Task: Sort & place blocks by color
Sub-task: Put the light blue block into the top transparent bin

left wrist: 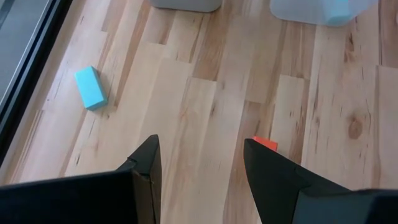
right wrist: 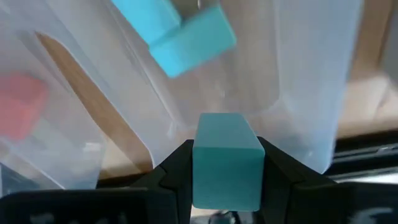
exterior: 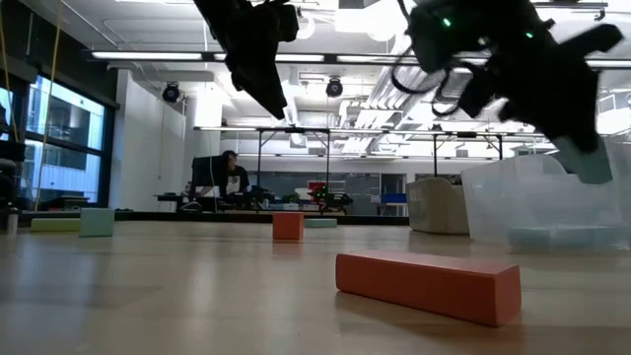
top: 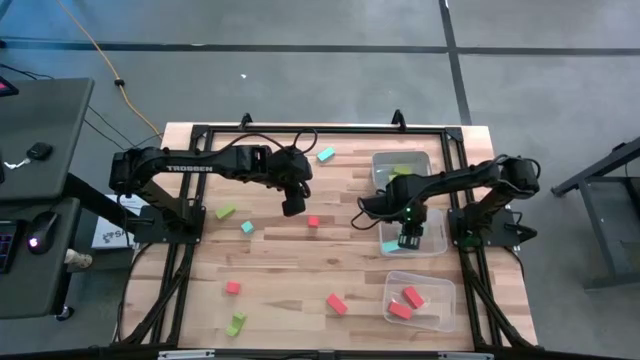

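Right fingers point(right wrist: 227, 163) gripping blue block point(right wrist: 225, 158), above bin point(top: 432, 243)

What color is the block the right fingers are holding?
Light blue block, clearest in the right wrist view.

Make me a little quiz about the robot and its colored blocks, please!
1. What color is the block in the right gripper?
2. True or false: the left gripper is carrying a green block.
3. Which color is in the bin nearest the table's front edge: A red, B blue, C green?

Key:
1. Light blue; it is held above the middle bin, which holds light blue blocks.
2. False; its fingers are open and empty, above a small red block.
3. A.
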You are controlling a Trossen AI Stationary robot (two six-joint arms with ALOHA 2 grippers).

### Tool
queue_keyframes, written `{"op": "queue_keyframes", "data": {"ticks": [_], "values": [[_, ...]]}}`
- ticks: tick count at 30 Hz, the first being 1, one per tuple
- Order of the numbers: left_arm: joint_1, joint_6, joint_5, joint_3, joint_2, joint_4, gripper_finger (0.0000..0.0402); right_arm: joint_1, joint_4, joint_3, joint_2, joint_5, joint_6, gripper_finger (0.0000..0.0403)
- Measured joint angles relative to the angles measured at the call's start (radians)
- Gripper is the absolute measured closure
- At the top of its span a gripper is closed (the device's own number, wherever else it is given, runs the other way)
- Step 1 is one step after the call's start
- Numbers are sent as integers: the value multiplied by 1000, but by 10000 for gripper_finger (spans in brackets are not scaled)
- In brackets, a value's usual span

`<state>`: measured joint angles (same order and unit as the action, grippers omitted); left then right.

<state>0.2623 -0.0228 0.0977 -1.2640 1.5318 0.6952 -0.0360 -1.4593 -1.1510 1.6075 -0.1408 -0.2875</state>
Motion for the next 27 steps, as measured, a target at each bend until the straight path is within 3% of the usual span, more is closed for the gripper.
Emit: {"op": "queue_keyframes", "data": {"ticks": [10, 17, 27], "values": [[0, 0, 0, 0, 0, -3, 252, 1, 156, 179, -23, -71, -7, 291], [0, -1, 0, 0, 0, -3, 254, 2, 240, 233, -23, -91, -27, 291], [-1, -19, 0, 0, 0, -3, 253, 3, 282, 265, -23, -87, -27, 241]]}}
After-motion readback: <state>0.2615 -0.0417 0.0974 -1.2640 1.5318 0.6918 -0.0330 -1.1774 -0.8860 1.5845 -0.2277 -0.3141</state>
